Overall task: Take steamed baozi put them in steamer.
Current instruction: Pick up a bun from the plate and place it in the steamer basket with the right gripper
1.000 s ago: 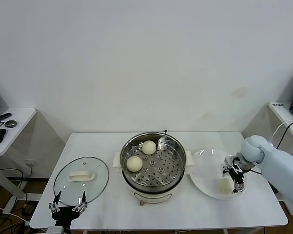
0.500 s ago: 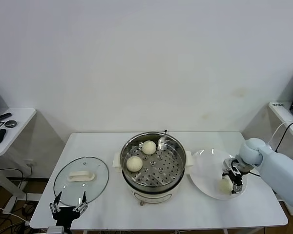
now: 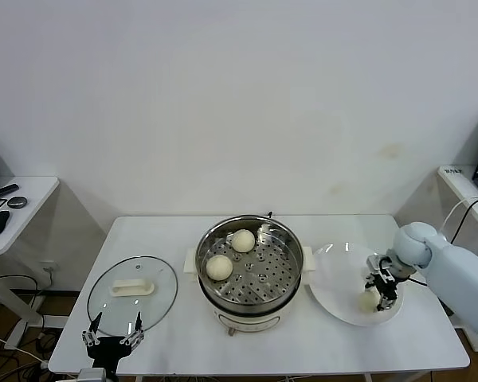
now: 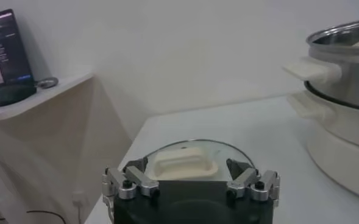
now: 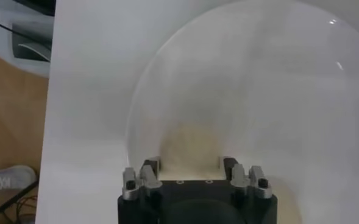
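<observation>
Cream-white baozi (image 3: 369, 302) sits on the white plate (image 3: 334, 294) beside the steamer (image 3: 249, 270), straddled by the right pincer (image 3: 380, 295), whose grip I cannot tell, ready for lifting; left pincer (image 3: 111, 340) hangs released by the worktop (image 3: 175, 342) edge.

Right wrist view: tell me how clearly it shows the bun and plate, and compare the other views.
Right wrist view: bun hazy, blending into the plate, whose rim shows a glint. Head view: evenly lit, soft shadows; steamer crisp. Left wrist view: lid slightly soft, steamer wall reflective.
</observation>
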Available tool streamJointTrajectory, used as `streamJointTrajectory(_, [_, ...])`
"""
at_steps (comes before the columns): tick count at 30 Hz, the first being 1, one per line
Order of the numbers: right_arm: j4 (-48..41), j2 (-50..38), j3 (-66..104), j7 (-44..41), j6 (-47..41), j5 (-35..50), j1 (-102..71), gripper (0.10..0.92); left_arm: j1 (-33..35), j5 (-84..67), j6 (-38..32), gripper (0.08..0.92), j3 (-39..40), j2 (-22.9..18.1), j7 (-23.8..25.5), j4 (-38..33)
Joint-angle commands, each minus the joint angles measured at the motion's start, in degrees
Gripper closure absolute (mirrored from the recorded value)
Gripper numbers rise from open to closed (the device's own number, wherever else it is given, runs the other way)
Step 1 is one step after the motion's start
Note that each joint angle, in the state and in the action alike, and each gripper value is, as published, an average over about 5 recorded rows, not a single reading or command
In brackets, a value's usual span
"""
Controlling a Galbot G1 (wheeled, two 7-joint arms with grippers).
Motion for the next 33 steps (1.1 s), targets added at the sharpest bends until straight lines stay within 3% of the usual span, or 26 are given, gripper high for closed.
streamJointTrajectory(1, [0.18, -0.06, -0.88, 0.02, -0.26, 1.67, 2.61, 0.456, -0.14, 0.02, -0.05, 0.177, 0.10, -0.02, -0.08, 0.01])
streamJointTrajectory(9, [2.86, 1.24, -11.82, -0.41, -2.85, 11.36, 21.91, 0.457, -1.80, -0.19, -0.13, 0.177, 0.34, -0.26, -0.80, -0.03])
streamJointTrajectory(18, [2.47, 10.36, -26.07, -2.25, -3.40, 24.51, 46.01, 0.465, -2.02, -0.11, -0.19, 0.177, 0.29, 0.26, -1.48, -1.26])
streamJointTrajectory(24, [2.61, 16.56, -28.45, -5.34, 1.07, 33.19, 53.25, 0.472, -2.36, -0.15, -0.26, 0.177, 0.64, -0.12, -1.71, -1.66])
streamJointTrajectory(33, [3.39, 26.41, -32.85, -5.45, 9.34, 38.02, 55.19, 0.588, -2.24, -0.16, -0.31, 0.177, 0.78, -0.87, -1.85, -2.35])
